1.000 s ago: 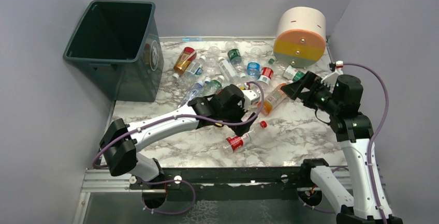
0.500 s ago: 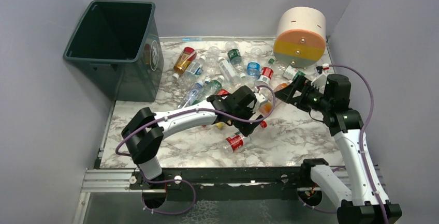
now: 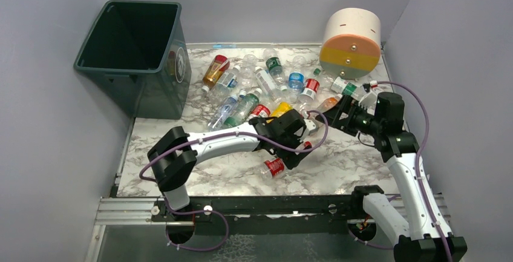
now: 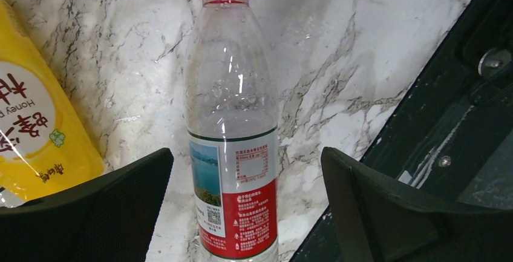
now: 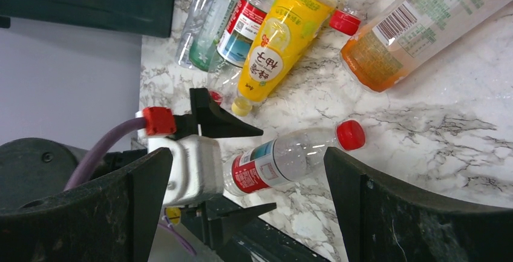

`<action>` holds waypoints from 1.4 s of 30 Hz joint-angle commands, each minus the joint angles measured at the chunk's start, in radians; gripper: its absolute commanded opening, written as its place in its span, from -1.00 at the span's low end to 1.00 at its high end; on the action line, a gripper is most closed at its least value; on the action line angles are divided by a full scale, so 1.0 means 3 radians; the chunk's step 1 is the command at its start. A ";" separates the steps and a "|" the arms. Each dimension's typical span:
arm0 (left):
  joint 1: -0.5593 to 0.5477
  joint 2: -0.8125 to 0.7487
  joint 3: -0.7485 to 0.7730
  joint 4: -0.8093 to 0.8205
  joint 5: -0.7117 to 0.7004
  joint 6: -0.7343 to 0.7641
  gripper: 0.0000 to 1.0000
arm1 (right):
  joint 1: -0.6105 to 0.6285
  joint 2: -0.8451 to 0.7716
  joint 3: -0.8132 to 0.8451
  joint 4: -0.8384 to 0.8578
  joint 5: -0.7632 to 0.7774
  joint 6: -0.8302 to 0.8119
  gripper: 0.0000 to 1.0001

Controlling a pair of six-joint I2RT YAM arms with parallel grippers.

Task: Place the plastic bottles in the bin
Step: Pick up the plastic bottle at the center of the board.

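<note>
Left gripper (image 4: 245, 159) is released, the red-capped bottle (image 4: 233, 92) lying between its fingers (image 4: 109, 213) — lower straight, close at the label (image 4: 237, 207). Right gripper (image 5: 242, 162), released too, should wait.

Cropped: clear bottle (image 4: 233, 123) below; yellow bottle (image 4: 33, 123) left.

A big cylinder (image 3: 351, 41) with 3 bands, cream, orange and yellow, sits at the far right corner of the white marble-patterned tabletop (image 3: 357, 159).
</note>
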 commanded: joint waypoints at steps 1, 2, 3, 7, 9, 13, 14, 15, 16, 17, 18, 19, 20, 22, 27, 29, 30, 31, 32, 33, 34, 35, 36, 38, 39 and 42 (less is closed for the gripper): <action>-0.0008 0.0158 -0.0045 -0.0017 -0.0091 -0.0047 0.98 | 0.0008 -0.0057 -0.0034 0.0122 -0.0118 -0.0042 0.99; -0.0008 0.0180 -0.0038 -0.0014 -0.0131 -0.0046 0.98 | 0.0008 -0.0060 -0.0028 0.0119 -0.0117 -0.0044 0.99; -0.0008 0.0209 -0.0030 -0.0011 -0.0177 -0.0053 0.98 | 0.0008 -0.0067 -0.0013 0.0113 -0.0110 -0.0051 0.99; -0.0008 0.0316 -0.0007 -0.0002 -0.0264 -0.0054 0.98 | 0.0008 -0.0061 0.0054 0.0076 -0.0087 -0.0091 0.99; -0.0008 0.0344 -0.0013 0.0003 -0.0269 -0.0054 0.98 | 0.0008 -0.0054 0.0082 0.0046 -0.0073 -0.0115 0.99; -0.0007 0.0359 -0.0034 0.0008 -0.0262 -0.0069 0.98 | 0.0008 -0.0051 0.0085 0.0025 -0.0054 -0.0148 0.99; -0.0008 0.0359 -0.0043 0.0005 -0.0258 -0.0074 0.98 | 0.0008 -0.0048 0.0073 0.0028 -0.0054 -0.0149 0.99; -0.0008 0.0363 -0.0051 0.0006 -0.0257 -0.0079 0.98 | 0.0008 -0.0050 0.0060 0.0030 -0.0052 -0.0149 0.99; -0.0008 0.0361 -0.0059 0.0008 -0.0254 -0.0086 0.98 | 0.0008 -0.0053 0.0044 0.0035 -0.0054 -0.0149 0.99; -0.0008 0.0364 -0.0069 0.0005 -0.0255 -0.0089 0.98 | 0.0008 -0.0050 0.0031 0.0039 -0.0058 -0.0149 0.99; -0.0008 0.0364 -0.0073 0.0011 -0.0255 -0.0092 0.98 | 0.0008 -0.0055 0.0016 0.0047 -0.0067 -0.0147 0.99; -0.0008 0.0369 -0.0076 0.0012 -0.0257 -0.0095 0.98 | 0.0008 -0.0059 -0.0002 0.0054 -0.0067 -0.0145 0.99; -0.0011 0.0374 -0.0079 0.0013 -0.0257 -0.0097 0.98 | 0.0008 -0.0059 -0.0012 0.0060 -0.0066 -0.0140 0.99; -0.0008 0.0389 -0.0081 0.0012 -0.0259 -0.0101 0.98 | 0.0008 -0.0055 -0.0031 0.0069 -0.0081 -0.0139 0.99; -0.0013 0.0410 -0.0109 0.0027 -0.0259 -0.0115 0.97 | 0.0005 -0.0055 -0.0045 0.0074 -0.0089 -0.0143 0.99; -0.0017 0.0427 -0.0122 0.0029 -0.0253 -0.0118 0.94 | 0.0008 -0.0055 -0.0043 0.0066 -0.0083 -0.0149 0.99; -0.0018 0.0437 -0.0122 0.0033 -0.0244 -0.0118 0.90 | 0.0010 -0.0055 -0.0053 0.0066 -0.0082 -0.0149 0.99; -0.0022 0.0447 -0.0128 0.0035 -0.0237 -0.0120 0.88 | 0.0008 -0.0059 -0.0060 0.0066 -0.0082 -0.0149 0.99; -0.0026 0.0459 -0.0125 0.0033 -0.0234 -0.0123 0.86 | 0.0008 -0.0059 -0.0064 0.0062 -0.0081 -0.0149 0.99; -0.0028 0.0466 -0.0127 0.0031 -0.0235 -0.0123 0.83 | 0.0008 -0.0060 -0.0066 0.0061 -0.0085 -0.0149 0.99; -0.0031 0.0470 -0.0125 0.0030 -0.0240 -0.0127 0.82 | 0.0008 -0.0066 -0.0075 0.0061 -0.0086 -0.0149 0.99; -0.0033 0.0472 -0.0127 0.0031 -0.0241 -0.0132 0.80 | 0.0008 -0.0066 -0.0079 0.0061 -0.0086 -0.0149 0.99; -0.0032 0.0472 -0.0126 0.0032 -0.0238 -0.0133 0.76 | 0.0008 -0.0071 -0.0082 0.0064 -0.0086 -0.0149 0.99; -0.0034 0.0472 -0.0124 0.0030 -0.0249 -0.0138 0.67 | 0.0008 -0.0077 -0.0083 0.0061 -0.0089 -0.0149 0.99; -0.0034 0.0476 -0.0122 0.0034 -0.0256 -0.0138 0.63 | 0.0008 -0.0076 -0.0082 0.0058 -0.0085 -0.0148 0.99; -0.0034 0.0482 -0.0111 0.0025 -0.0265 -0.0151 0.49 | 0.0008 -0.0080 -0.0092 0.0056 -0.0081 -0.0154 0.99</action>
